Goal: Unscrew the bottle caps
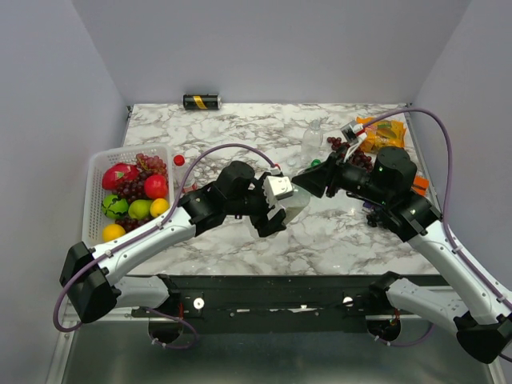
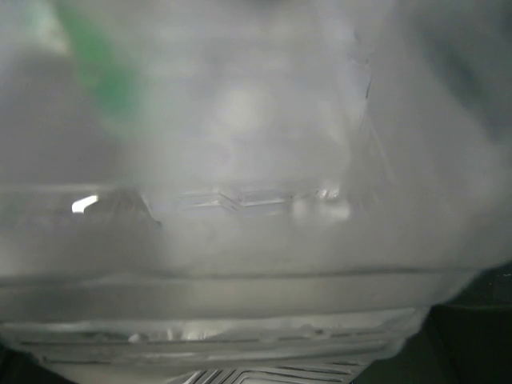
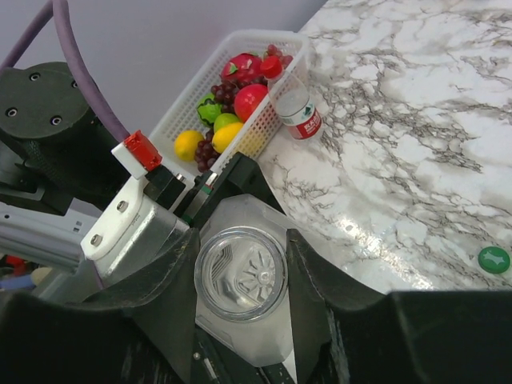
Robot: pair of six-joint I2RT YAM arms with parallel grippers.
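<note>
Three bottles showed: one large clear bottle (image 3: pixel 240 276) held at mid-table, one clear bottle (image 1: pixel 312 138) standing at the back, and one small red-labelled bottle (image 3: pixel 300 114) beside the fruit basket (image 3: pixel 192 88). The left gripper (image 1: pixel 282 206) clasped the large clear bottle's body, jaws wide. The right gripper (image 3: pixel 240 248) pressed both sides of its round clear end, grasping it.

We see a clear glossy plastic bottle (image 3: pixel 240 276) between matt black fingers (image 3: pixel 318 282) of the right gripper (image 3: pixel 242 240), polished marble-look table (image 3: pixel 416 152) beneath
</note>
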